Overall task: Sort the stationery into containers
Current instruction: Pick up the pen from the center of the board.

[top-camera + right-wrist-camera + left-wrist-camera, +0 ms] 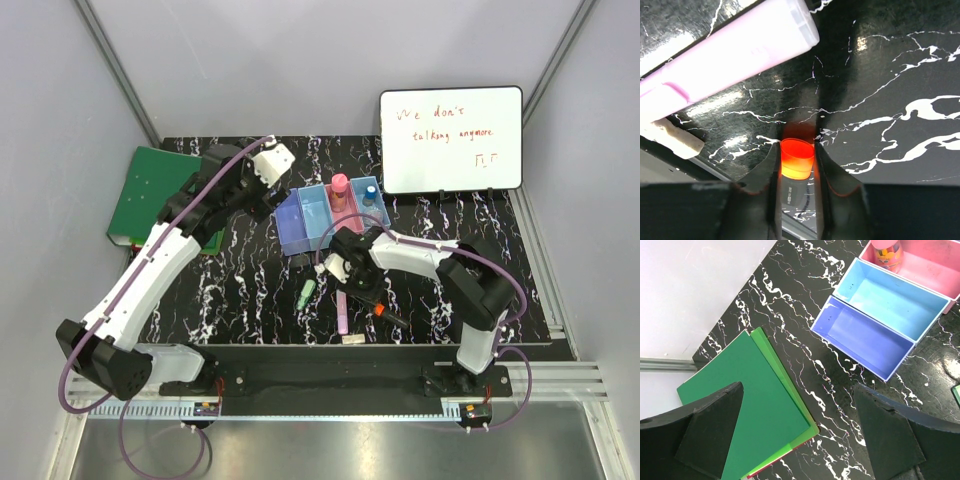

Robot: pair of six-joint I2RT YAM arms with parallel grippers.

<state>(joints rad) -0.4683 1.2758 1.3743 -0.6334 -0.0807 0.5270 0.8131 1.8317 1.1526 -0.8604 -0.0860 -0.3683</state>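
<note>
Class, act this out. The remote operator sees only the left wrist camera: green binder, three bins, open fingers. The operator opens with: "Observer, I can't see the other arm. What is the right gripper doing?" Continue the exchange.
Observer: The right gripper is closed on the cap of the orange-capped marker, low over the table in front of the bins.
Operator: I count three bins, with a tube in the pink one. Is that the whole row?
Observer: No. A fourth bin, blue, sits just right of the pink one, and a blue-capped bottle stands in it.
</note>
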